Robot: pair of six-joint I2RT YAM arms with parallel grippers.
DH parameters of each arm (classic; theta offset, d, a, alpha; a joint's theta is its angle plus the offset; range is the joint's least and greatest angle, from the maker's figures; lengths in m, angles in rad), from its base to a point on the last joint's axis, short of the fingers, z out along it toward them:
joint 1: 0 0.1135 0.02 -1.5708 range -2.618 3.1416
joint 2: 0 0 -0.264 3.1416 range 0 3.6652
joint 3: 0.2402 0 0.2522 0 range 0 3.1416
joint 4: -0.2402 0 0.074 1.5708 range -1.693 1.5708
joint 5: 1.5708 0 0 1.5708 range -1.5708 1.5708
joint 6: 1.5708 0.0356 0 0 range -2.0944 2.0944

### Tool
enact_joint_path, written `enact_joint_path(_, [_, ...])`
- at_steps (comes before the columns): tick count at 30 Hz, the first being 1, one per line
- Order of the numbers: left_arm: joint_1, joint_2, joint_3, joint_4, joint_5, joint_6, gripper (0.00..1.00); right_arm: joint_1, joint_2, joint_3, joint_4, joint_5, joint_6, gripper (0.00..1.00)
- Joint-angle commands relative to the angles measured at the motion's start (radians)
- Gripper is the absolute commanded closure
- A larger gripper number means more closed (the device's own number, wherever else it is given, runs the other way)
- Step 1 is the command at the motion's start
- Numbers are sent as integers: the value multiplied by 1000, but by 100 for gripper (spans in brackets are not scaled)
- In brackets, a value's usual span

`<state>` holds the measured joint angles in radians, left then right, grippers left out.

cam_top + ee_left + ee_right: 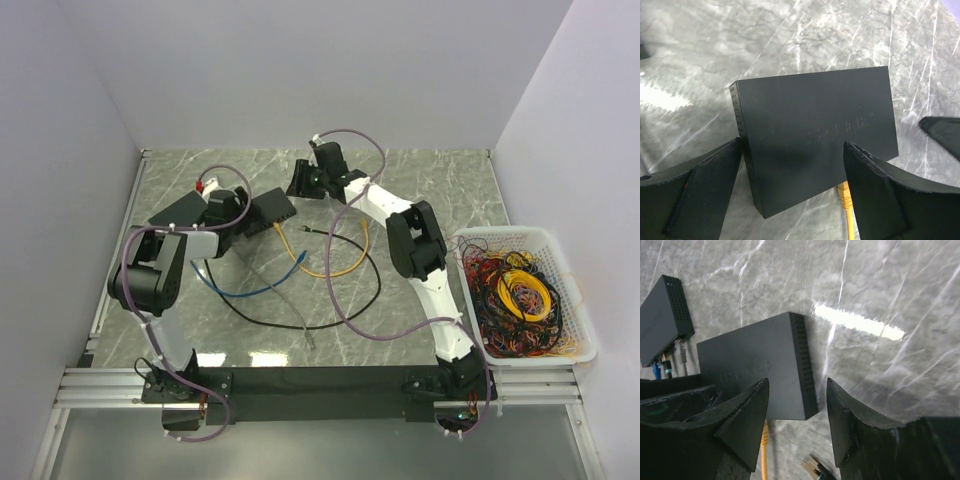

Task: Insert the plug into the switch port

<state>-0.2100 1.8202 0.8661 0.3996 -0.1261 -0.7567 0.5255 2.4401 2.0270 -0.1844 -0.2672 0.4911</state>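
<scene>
The switch [270, 212] is a dark-grey oblong box lying flat on the marble table. Its ports face the near side. The yellow cable [330, 270] runs up to its near side. The cable's yellow boot [844, 195] meets that edge, also seen in the right wrist view [763, 440]. The plug's clear tip is hidden there, and I cannot tell whether it is seated. My left gripper [792, 145] is open, its fingers spread over the switch [815, 140]. My right gripper [797, 381] hangs open above the box's corner [805, 365], holding nothing.
A second black box [660, 320] with blue and other cables plugged in lies at the far left. A loose clear plug on a black cable [812, 467] lies under my right gripper. Blue [250, 292] and black [300, 322] cables loop over the table. A white basket [500, 232] of cables stands at right.
</scene>
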Motion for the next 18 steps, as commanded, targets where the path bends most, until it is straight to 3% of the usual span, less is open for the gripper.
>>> enact_joint_path(1, [-15,42,33,8,51,-9,12,-2,20,18,22,-43,52,43])
enact_joint_path(10, [-38,132,145,21,117,3,12,-10,0,-37,29,-40,64,43])
enact_joint_path(18, [-60,255,353,-36,193,14,12,-58,-50,-132,74,-43,84,43])
